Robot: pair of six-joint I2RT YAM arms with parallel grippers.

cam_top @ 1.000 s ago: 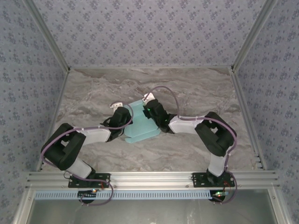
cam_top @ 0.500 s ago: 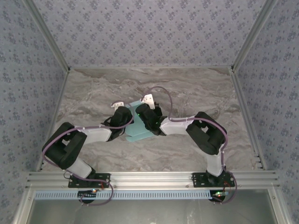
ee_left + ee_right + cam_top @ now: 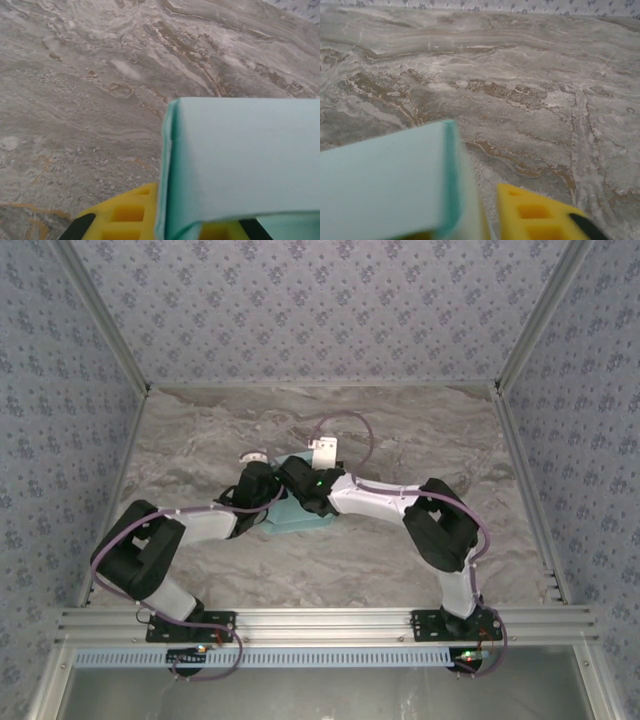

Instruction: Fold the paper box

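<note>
At frame centre, the left tool (image 3: 262, 483) and right tool (image 3: 298, 480) flank the paper box (image 3: 297, 523), likely steadying its walls; only the left one grips it.

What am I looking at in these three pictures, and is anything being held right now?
These are two robot arms bolted at the near edge of a grey marbled table. The overhead picture looks down from behind them. In it the left hand and right hand meet mid-table over the pale light-blue card paper box.

The other two pictures come from a small camera on each wrist, looking past that hand's own yellow fingers. In the left wrist view a folded corner of the box lies across the fingers. In the right wrist view a folded edge sits beside a yellow finger.

Both hands are right at the box, but only the left one is clamping it.
</note>
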